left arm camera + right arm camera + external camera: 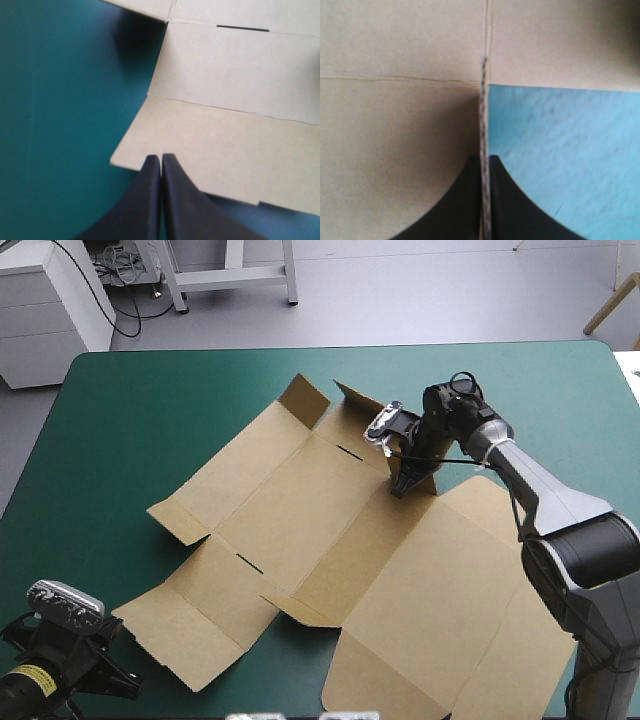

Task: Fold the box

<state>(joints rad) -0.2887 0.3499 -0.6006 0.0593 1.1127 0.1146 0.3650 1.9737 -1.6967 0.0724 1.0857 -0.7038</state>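
The right gripper [404, 484], right of centre in the high view, has its jaws pinched on a raised flap of the box [300, 510]. The left gripper [160, 159], lower left, has its jaws closed and empty at a flat flap's edge. The matte brown board, creased and slotted, lies spread mid-frame on the smooth teal-green tabletop [140, 410].

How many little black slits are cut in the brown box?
2. One slit lies by the right end effector; the other slit lies toward the left end effector. The right arm may hide more.
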